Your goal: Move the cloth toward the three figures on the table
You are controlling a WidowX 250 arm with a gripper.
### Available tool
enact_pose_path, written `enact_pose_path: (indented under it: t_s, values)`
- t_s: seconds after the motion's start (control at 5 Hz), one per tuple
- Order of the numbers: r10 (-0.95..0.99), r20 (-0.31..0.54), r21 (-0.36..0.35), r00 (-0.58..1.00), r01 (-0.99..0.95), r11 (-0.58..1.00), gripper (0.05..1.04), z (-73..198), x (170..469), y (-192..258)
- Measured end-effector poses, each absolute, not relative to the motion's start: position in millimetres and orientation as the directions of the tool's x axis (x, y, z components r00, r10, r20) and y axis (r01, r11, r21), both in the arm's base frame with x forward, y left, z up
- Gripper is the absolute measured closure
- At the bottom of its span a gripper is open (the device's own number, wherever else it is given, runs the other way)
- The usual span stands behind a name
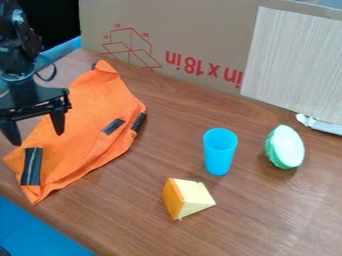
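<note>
While the gripper (37, 137) hung over the left part of the frame with its jaws spread and nothing held, the orange cloth (97, 112) lay rumpled beneath it, running from the upper left to the lower left of the table (260, 220). The step in hand seemed to be the grasp, and it called for a lower descent, so that the tips would gather a real fold instead of skimming the top. A thick pinch clear of the dark strip (32, 166) looked safer (stiff patches tend to slip out). After that, a slow, low pull toward the right would have suited the 3 figures: the blue cup (219, 152) right of center, the cheese wedge (188, 198) at lower center and the green-rimmed piece (287, 147) farther right. The cup, tall and narrow, looked easiest to topple, so stopping short of it seemed wise.
</note>
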State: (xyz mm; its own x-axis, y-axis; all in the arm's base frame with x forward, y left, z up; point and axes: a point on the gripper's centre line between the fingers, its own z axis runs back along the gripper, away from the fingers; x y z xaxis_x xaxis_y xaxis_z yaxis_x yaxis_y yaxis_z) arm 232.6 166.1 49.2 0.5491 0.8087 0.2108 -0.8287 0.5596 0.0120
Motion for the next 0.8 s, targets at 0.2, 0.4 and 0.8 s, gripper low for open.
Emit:
enact_pose_path:
  t_s: [0.2,0.4,0.8]
  values:
    - [0.811,0.227,0.003,0.539,-0.833,0.553,0.084,51,244,171]
    - [0.801,0.246,-0.001,0.546,-0.826,0.563,0.084,43,251,172]
    - [0.803,0.272,0.005,0.531,-0.835,0.551,0.084,19,263,182]
